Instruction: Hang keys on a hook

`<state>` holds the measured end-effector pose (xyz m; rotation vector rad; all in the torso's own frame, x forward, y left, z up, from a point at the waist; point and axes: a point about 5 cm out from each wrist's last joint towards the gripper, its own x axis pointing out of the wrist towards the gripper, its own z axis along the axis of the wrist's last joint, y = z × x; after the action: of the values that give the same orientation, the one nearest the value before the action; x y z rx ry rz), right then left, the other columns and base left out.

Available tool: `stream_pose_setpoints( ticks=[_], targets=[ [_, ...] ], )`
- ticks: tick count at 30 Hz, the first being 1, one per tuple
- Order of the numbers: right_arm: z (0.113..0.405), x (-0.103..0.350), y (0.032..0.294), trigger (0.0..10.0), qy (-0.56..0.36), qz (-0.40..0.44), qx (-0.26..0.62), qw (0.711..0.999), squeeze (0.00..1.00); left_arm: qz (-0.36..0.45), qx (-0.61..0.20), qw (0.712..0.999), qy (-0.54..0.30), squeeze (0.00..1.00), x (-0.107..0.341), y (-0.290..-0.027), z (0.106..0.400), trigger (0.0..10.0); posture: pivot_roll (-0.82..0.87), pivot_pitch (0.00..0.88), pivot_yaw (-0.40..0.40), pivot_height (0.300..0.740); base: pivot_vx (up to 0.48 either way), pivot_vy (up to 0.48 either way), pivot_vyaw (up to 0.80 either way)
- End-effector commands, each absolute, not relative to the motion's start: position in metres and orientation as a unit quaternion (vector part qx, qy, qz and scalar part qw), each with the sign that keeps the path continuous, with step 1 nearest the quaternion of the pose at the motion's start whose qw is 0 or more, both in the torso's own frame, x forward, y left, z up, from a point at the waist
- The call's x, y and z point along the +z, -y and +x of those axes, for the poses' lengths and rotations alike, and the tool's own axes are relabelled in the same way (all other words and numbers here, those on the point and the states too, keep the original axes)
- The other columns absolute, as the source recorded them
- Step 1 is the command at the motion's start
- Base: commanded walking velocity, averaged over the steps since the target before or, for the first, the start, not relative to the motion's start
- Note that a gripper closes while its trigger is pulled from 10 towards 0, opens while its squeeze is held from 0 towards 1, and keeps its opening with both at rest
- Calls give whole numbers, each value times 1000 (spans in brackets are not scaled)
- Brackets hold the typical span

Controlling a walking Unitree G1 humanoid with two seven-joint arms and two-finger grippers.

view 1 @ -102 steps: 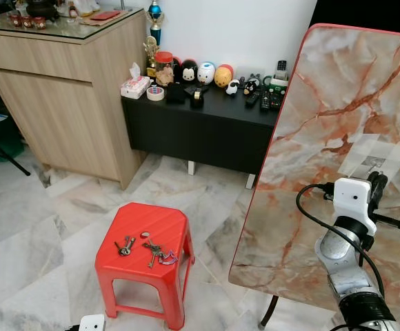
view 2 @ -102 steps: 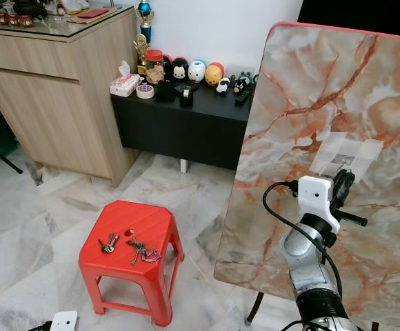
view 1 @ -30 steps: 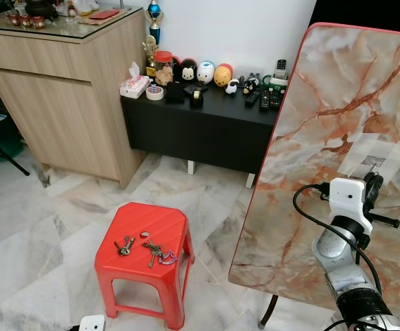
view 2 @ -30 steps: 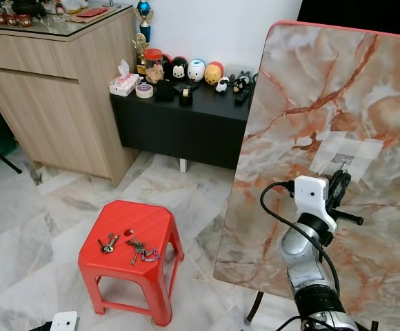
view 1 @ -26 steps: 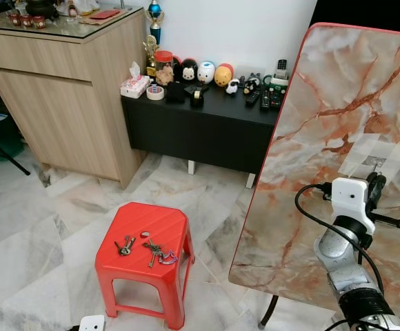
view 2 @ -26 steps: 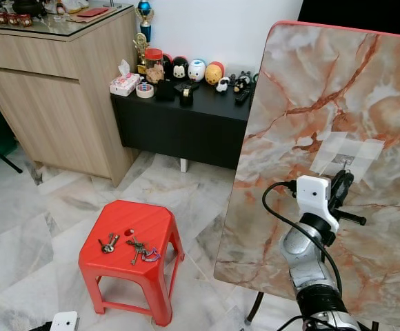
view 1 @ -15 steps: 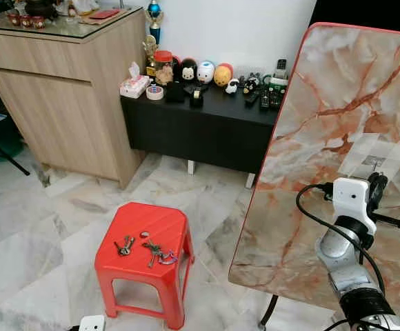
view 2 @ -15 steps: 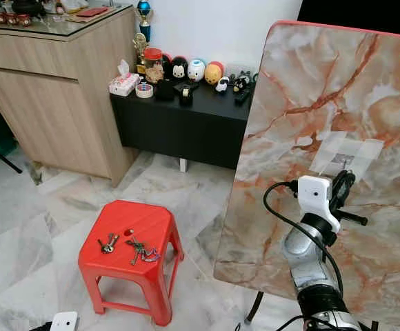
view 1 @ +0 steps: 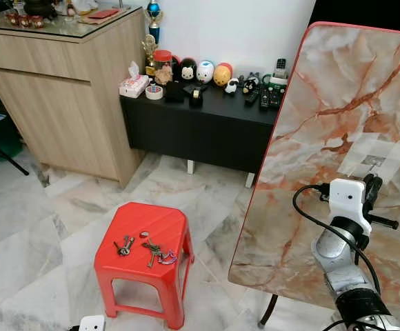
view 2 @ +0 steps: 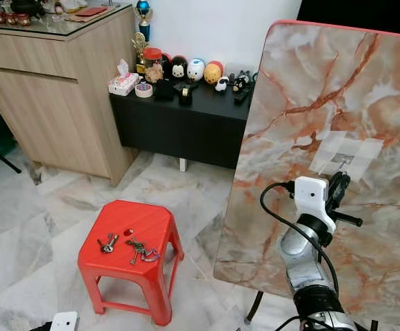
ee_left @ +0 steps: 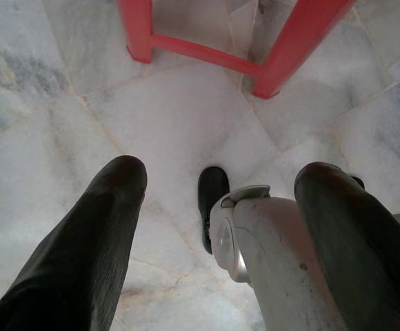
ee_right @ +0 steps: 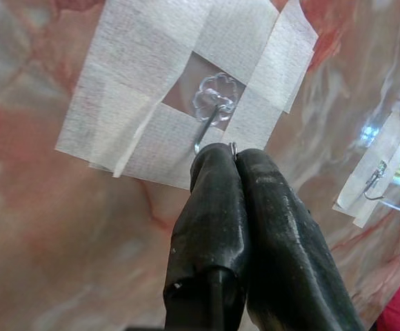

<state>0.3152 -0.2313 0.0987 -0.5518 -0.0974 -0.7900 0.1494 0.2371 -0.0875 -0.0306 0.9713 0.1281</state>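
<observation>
**Right pincer at the taped hook, keys lying on the stool**

I have the right gripper raised against the tilted slab of pink-veined marble. Its two black fingers are pressed together, and a thin ring of wire peeks out between the tips; what hangs from it I cannot tell. Just beyond the tips sits the small clear plastic hook with a metal prong, fixed by white cloth tape, presumably so it stays put. Two bunches of metal keys lie well below, on the red plastic stool. The left gripper hangs idle, fingers spread, holding nothing. I can read no writing.
</observation>
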Motion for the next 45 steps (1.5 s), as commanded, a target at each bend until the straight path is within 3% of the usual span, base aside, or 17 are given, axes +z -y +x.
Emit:
stream_pose_setpoints(
  ticks=[1,45],
  targets=[
    [317,102,231,10000,52,-264,-378,886,0,-21,63,880,-471,0,-90,-234,146,10000,-1,0,-68,740,0,0,0],
    [322,105,239,10000,43,-268,-382,883,0,-21,65,881,-468,0,-89,-236,147,10000,3,0,-66,740,0,0,0]
  ],
)
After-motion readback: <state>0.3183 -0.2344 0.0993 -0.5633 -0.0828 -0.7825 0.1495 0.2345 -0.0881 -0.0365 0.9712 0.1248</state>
